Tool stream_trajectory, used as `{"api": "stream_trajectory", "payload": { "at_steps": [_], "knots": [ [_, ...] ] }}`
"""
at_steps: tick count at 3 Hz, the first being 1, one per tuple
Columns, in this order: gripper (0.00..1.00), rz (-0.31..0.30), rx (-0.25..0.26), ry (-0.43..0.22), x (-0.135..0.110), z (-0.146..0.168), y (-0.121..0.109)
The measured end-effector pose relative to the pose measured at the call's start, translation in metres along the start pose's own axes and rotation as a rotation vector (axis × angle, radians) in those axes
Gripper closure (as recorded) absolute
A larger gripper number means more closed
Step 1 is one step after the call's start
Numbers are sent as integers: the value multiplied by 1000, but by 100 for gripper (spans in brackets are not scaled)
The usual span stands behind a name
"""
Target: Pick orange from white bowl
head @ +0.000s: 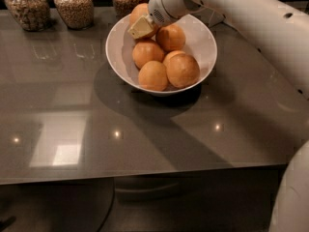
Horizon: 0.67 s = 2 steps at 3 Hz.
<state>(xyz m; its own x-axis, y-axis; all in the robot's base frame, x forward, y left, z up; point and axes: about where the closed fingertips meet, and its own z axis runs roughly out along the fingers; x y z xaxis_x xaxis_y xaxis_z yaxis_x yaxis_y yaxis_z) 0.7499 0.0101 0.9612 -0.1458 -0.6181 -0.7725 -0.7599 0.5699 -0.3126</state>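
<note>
currently the step in hand is judged to be securing the grasp before any lift. nearest the camera, the white moulded robot body [293, 192] fills the lower right corner, and the glossy dark grey table [72, 91] runs across the frame. towards the table's far side stands the wide round glossy white bowl [117, 52], holding five fruits. two deeper-orange round fruits [153, 75] lie side by side against the near wall, touching each other; two further round fruits [147, 53] sit behind them. the orange [138, 12], a smooth-skinned fruit at the far left rim, rides highest in the pile, resting on its neighbours and partly hidden by the tool. the cream-tipped gripper [141, 28] is set against the near face of the orange, carried on the long white arm [241, 13], which extends in from the right. whether the gripper is clenched on the fruit or released cannot be told from this view.

recommended procedure:
- confirm a hold across the widest part of the orange; smooth skin is likely to slip under an off-centre pinch.
- lift straight up until clear of the rim. avoid sideways drag, since the fruits beneath may roll.
- keep the withdrawal path away from the three glass jars of brown dry goods [73, 4] along the far edge.
</note>
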Motion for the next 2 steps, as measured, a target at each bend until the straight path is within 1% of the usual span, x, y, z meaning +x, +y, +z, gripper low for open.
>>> {"api": "stream_trajectory", "payload": {
  "at_steps": [1,2],
  "knots": [
    [100,-29,29,-50,-12,-26,-1],
    [100,-55,28,-67,-17,-58,1]
  ]
}}
